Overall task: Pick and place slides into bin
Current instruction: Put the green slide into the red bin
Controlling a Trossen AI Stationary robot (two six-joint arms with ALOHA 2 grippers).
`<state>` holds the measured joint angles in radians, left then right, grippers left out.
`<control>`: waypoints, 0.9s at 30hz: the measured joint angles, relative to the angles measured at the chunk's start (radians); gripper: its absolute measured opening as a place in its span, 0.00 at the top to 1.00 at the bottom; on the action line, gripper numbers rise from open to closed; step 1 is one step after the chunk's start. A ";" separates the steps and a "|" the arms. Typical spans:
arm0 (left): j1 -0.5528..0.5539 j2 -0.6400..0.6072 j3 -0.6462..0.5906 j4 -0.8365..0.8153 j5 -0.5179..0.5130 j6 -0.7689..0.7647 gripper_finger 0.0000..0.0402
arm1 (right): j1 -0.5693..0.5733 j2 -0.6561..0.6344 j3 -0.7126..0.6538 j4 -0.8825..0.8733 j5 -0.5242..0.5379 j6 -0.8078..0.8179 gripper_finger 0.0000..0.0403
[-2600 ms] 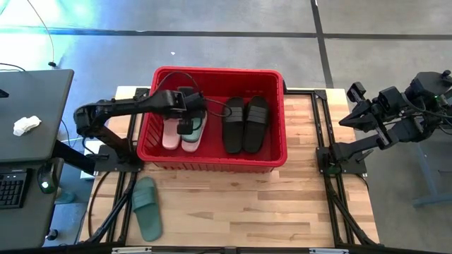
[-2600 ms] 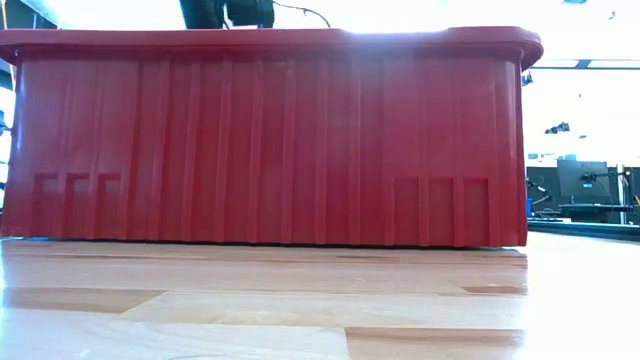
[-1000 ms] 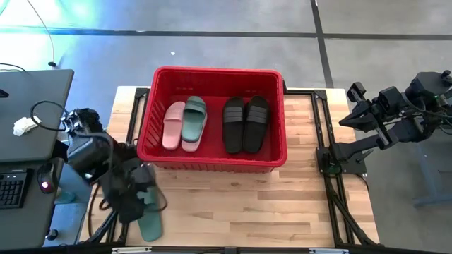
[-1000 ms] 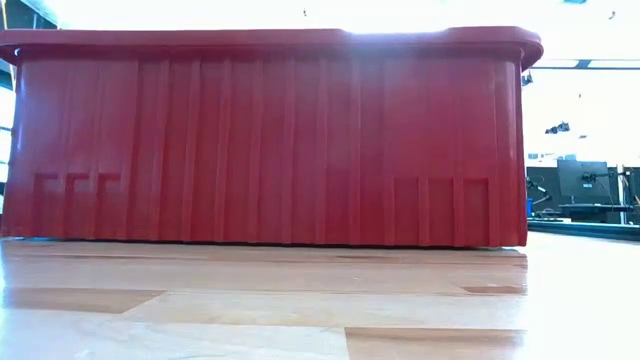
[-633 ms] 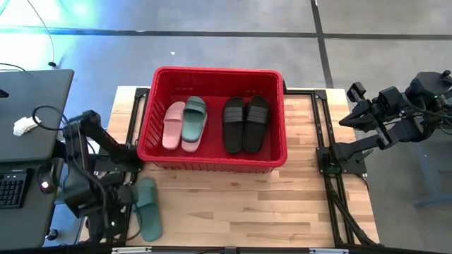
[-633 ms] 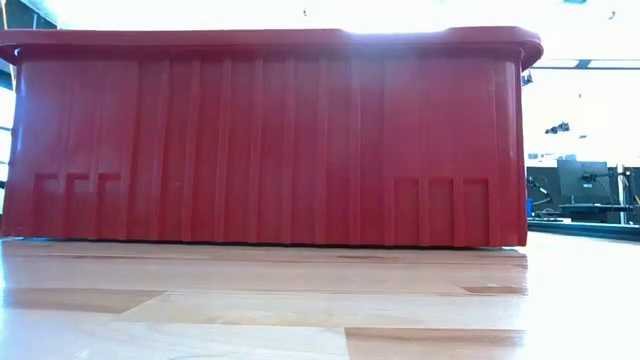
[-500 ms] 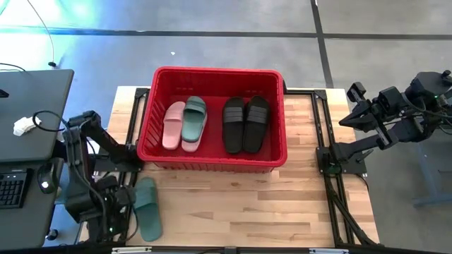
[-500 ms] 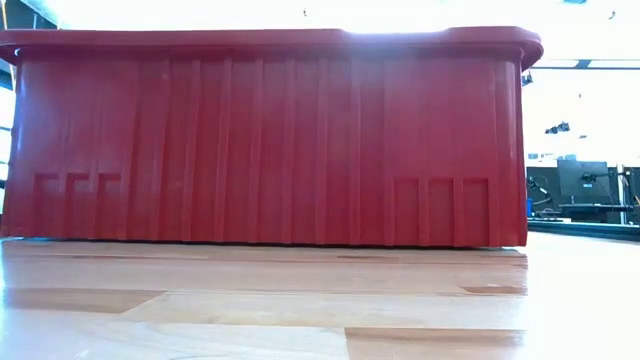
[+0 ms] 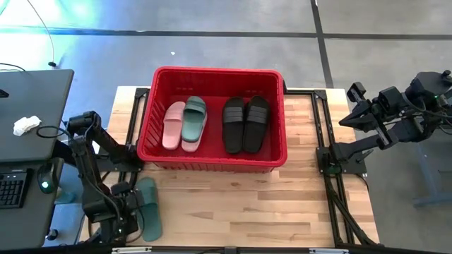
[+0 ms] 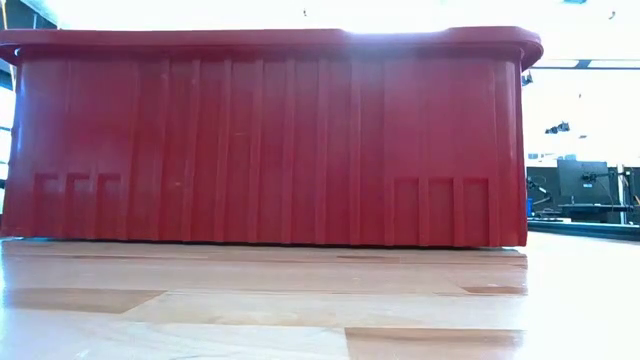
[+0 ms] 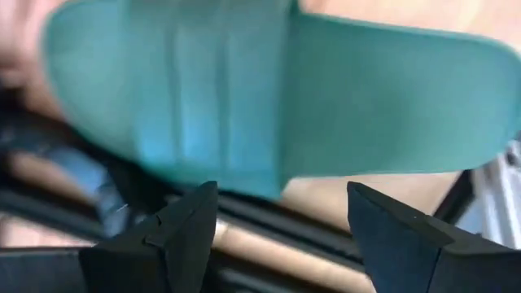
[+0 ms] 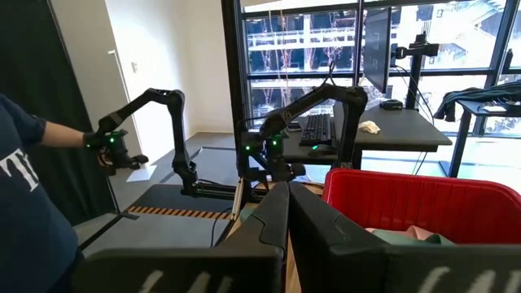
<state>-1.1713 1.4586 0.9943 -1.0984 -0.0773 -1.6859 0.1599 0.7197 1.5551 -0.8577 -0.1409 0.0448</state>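
Observation:
The red bin [image 9: 212, 71] stands at the table's far middle and fills the low view [image 10: 270, 140]. In it lie two pale pink slides [image 9: 173, 125], a sage green slide [image 9: 193, 122] and two black slides [image 9: 244, 124], soles down. A second sage green slide [image 9: 147, 209] lies sole down at the table's near left corner. My left gripper [image 9: 127, 212] is open just left of it. In the left wrist view [image 11: 281, 195] the slide [image 11: 326, 98] lies ahead of the fingers. My right gripper [image 9: 357, 106] is shut, off the table's right side.
Dark frame rails run along the table's left [image 9: 134, 159] and right [image 9: 321, 134] sides. A grey desk [image 9: 28, 113] with a keyboard stands left of the table. A person [image 12: 32, 163] stands in the room beyond. Bare wood [image 9: 247, 204] lies in front of the bin.
My left gripper has gone from above the bin's left end toward the green slide at the table's near left corner. It has come down beside the slide's left side. The slide has stayed where it lay. The right arm has kept still.

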 joint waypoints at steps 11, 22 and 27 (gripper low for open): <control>0.015 0.000 0.033 0.057 -0.160 0.005 0.37 | 0.000 0.000 0.000 0.000 0.000 0.000 1.00; 0.102 0.126 0.292 -0.210 -0.149 0.134 0.37 | 0.000 0.000 0.000 0.000 0.000 0.000 1.00; 0.141 0.315 0.410 -0.375 -0.029 0.242 0.37 | 0.000 0.000 0.000 0.000 0.000 0.000 1.00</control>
<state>-1.0298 1.7736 1.4046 -1.4738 -0.1062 -1.4441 0.1598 0.7197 1.5551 -0.8577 -0.1406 0.0448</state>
